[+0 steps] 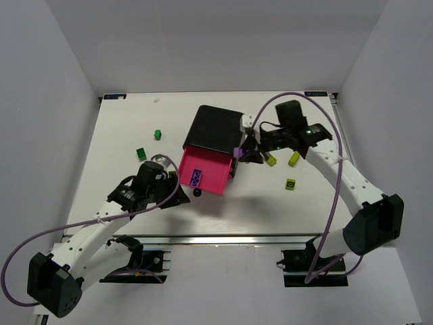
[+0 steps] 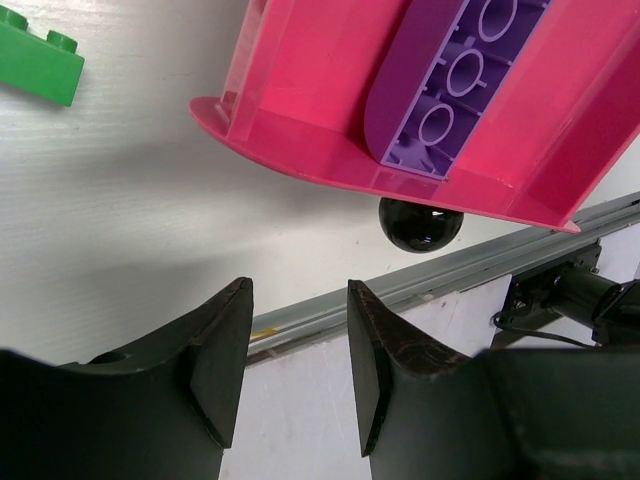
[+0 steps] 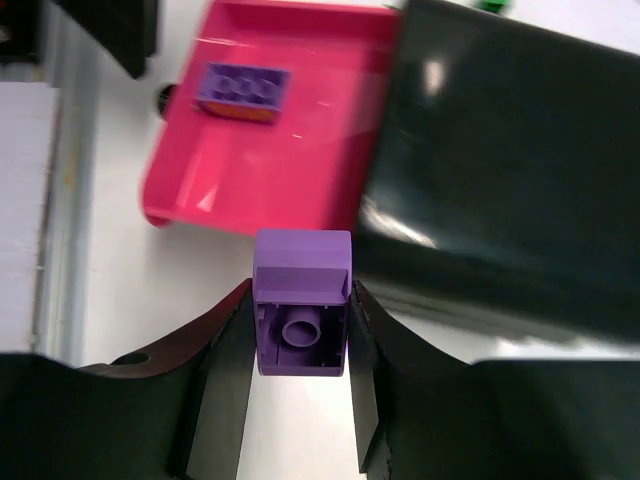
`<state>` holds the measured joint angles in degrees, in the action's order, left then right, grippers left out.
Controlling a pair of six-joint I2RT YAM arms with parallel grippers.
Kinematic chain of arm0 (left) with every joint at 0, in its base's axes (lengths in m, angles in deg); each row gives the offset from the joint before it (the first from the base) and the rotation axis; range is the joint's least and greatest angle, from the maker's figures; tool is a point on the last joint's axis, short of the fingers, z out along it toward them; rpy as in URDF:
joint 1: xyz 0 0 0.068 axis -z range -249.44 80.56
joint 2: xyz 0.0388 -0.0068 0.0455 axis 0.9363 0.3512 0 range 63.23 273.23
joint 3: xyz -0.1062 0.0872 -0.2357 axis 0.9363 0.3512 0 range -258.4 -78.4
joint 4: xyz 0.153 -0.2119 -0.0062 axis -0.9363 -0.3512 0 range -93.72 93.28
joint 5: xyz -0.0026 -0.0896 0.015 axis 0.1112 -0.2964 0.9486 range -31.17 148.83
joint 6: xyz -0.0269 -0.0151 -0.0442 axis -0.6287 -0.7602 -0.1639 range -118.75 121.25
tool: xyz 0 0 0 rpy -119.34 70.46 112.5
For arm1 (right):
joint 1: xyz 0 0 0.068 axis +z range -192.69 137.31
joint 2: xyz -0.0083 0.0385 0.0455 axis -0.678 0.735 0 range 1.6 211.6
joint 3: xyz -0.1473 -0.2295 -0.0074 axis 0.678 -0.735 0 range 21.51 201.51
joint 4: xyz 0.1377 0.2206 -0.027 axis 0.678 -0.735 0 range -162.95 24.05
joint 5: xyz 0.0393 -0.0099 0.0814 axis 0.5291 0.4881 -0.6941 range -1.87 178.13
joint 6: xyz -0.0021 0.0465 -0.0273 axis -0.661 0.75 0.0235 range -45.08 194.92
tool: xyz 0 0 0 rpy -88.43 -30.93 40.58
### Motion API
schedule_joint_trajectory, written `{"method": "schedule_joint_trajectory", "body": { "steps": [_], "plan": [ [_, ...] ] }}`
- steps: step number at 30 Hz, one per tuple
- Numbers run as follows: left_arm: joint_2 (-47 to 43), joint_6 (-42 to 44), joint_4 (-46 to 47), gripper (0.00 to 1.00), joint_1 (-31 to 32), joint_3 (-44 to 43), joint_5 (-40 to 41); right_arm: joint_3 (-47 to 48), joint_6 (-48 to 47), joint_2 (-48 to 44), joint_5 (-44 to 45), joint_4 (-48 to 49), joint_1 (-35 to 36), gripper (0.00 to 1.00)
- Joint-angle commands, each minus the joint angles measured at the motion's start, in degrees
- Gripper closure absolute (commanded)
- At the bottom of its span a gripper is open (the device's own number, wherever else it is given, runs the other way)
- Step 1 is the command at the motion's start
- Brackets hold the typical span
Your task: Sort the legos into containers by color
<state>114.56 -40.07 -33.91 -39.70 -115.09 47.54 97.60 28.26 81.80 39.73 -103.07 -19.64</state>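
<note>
Clamped in right gripper (image 3: 300,300), lower centre: purple lego (image 3: 302,275), just short of pink drawer (image 3: 290,170). Below drawer knob (image 2: 420,222), lower frame: left gripper (image 2: 300,310), partly open, empty.

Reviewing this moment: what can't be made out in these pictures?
- Top view: the black casing hides whether other drawers sit inside.
- Left wrist view: the green brick is cut off by the left edge.
- Right wrist view: the pink drawer and its purple brick are blurred.
</note>
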Motion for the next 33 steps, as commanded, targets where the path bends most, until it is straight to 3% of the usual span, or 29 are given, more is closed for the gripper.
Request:
{"method": "schedule_joint_trajectory", "body": {
  "steps": [1,12,15,18,19,22,33],
  "plan": [
    [-0.1,1.2,2.6,0.47,-0.1,0.6,-0.9,2.6,2.3,2.3,1.5,2.8,5.2,0.99],
    [3.5,2.0,6.7,0.47,-0.1,0.6,1.2,7.9,8.4,11.5,14.2,7.6,17.3,0.91],
    [4.7,2.6,7.7,0.47,-0.1,0.4,1.4,8.0,9.3,12.6,16.0,8.6,18.8,0.84],
    [5.6,3.0,9.1,0.47,-0.1,0.3,1.5,7.4,8.6,13.1,17.7,8.8,19.9,0.63],
    [6.0,3.2,9.8,0.47,-0.1,0.3,1.6,7.6,8.6,13.4,18.1,8.3,20.1,0.51],
    [7.2,3.2,11.7,0.47,-0.1,0.1,1.5,8.3,9.0,13.8,18.5,7.9,20.4,0.39],
    [9.1,3.2,16.6,0.47,-0.1,-3.5,2.9,13.7,17.6,8.2,17.1,10.2,17.8,0.37]
  ]
}}
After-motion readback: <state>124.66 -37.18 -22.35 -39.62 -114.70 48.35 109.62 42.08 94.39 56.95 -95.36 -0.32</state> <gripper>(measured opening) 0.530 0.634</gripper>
